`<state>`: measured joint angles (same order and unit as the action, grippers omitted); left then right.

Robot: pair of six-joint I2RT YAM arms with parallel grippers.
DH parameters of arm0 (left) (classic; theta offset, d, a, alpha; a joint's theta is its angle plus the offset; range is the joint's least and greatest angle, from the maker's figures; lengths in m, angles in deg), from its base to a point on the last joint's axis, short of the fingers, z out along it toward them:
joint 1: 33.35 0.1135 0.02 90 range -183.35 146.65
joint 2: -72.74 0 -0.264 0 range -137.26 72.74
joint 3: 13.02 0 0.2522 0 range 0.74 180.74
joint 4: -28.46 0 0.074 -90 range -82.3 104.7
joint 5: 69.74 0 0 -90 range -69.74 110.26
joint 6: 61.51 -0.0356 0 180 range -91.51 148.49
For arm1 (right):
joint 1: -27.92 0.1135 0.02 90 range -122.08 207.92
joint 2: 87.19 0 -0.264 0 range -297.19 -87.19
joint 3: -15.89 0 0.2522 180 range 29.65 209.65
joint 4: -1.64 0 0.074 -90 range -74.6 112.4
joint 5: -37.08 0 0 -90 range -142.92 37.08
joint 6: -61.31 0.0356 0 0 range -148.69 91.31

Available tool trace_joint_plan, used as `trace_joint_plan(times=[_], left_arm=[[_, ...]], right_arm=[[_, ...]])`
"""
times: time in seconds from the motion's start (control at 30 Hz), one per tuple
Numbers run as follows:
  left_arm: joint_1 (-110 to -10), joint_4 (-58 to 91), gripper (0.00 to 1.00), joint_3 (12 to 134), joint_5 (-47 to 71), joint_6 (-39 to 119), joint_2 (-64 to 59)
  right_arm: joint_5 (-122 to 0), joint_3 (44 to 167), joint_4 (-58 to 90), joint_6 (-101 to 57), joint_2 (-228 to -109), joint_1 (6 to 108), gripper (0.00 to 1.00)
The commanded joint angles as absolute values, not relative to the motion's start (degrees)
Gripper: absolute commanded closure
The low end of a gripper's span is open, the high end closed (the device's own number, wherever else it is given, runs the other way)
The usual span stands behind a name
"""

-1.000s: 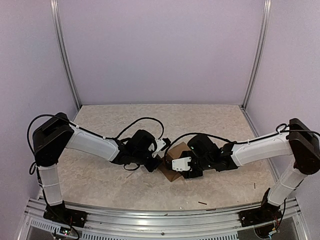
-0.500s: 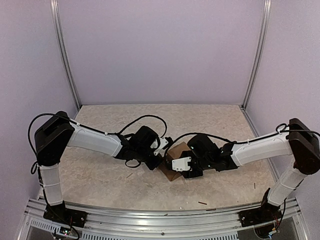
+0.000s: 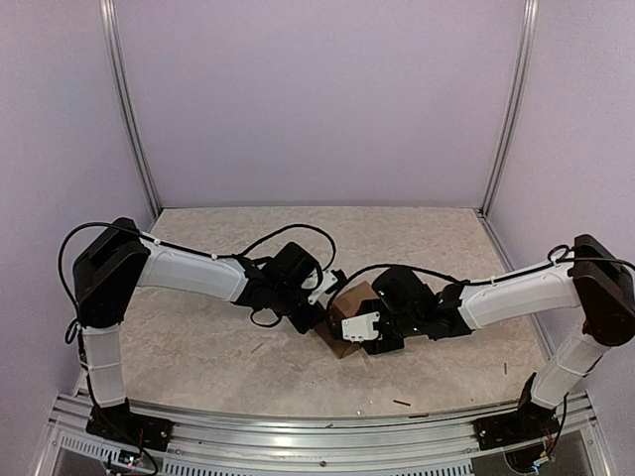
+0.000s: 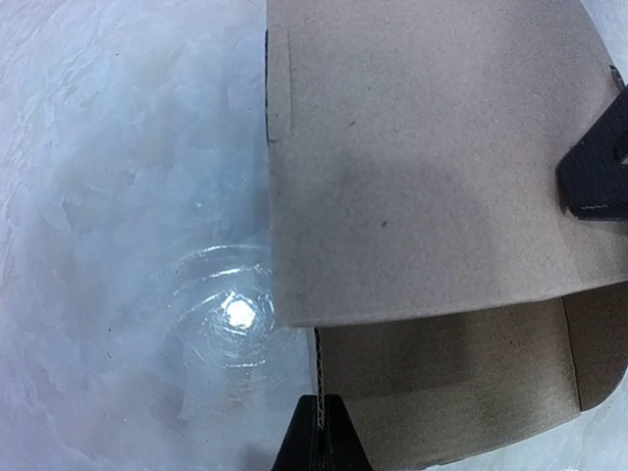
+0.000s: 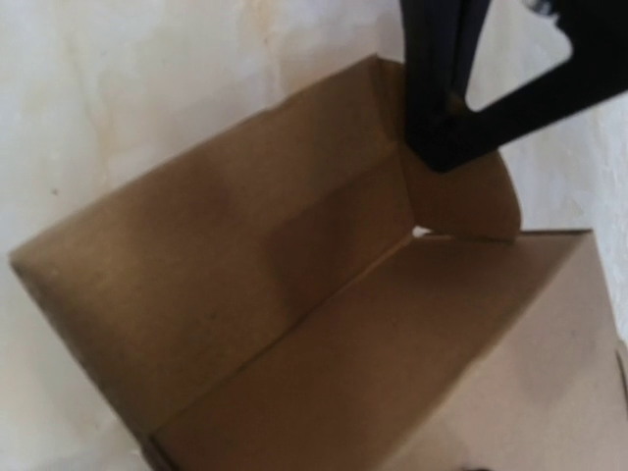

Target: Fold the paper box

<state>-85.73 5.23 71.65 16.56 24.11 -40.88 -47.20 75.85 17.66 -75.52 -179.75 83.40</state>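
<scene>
Left hand (image 4: 319,442) further right, tight on paper box (image 4: 422,177) flap

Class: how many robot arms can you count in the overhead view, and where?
2. The left arm reaches in from the left edge, the right arm from the right; both meet at the paper box mid-table.

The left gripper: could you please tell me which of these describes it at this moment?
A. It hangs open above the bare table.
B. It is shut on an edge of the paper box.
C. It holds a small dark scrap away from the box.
B: in the left wrist view the left gripper has its fingertips pressed together on a thin cardboard edge of the paper box.
</scene>
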Motion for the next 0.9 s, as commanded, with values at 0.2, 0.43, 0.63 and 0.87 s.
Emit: trace_joint_plan(times=[0.2, 0.43, 0.63, 0.87], left_arm=[[-86.4, -2.0, 1.0, 82.2, 4.1, 23.6, -45.4], [-86.4, -4.7, 1.0, 84.8, 2.6, 24.1, -46.0], [-86.4, -8.2, 1.0, 88.6, 1.8, 24.0, -46.8], [-86.4, -14.3, 1.0, 95.2, 1.7, 23.8, -50.0]], right_arm=[[-54.2, 73.2, 26.2, -76.5, -182.8, 84.0, 0.37], [-54.0, 73.2, 26.1, -76.9, -183.0, 84.0, 0.37], [-54.3, 73.4, 26.4, -77.1, -183.3, 84.1, 0.37], [-53.8, 73.4, 26.6, -77.3, -183.5, 84.7, 0.37]])
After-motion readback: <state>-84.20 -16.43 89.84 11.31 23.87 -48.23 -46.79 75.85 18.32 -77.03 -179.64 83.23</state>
